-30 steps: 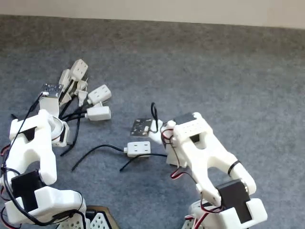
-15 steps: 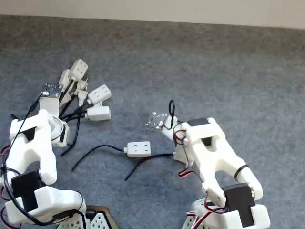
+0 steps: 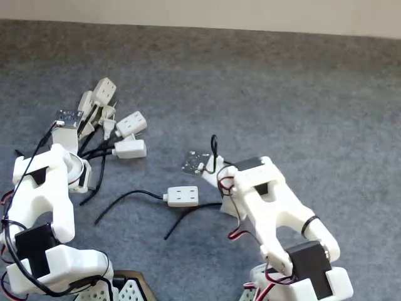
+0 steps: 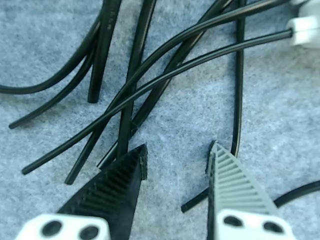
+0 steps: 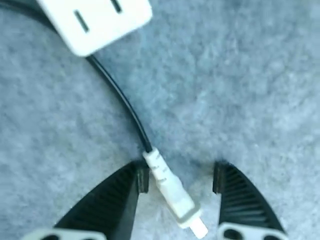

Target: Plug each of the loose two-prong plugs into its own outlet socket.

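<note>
My left fingers [image 4: 117, 187] hang spread over a tangle of black cords [image 4: 150, 85] on the carpet [image 3: 301, 94], gripping nothing. My right fingers [image 5: 112, 200] are spread too, straddling a loose white plug [image 5: 172, 197]. It lies lengthwise between them, nearer one finger, its cord running toward the outlet socket [image 5: 95, 20]. My right arm is the nearer.

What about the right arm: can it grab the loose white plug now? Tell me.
Probably yes. The right gripper is open and the plug lies on the carpet between its fingers, nothing blocking.
</note>
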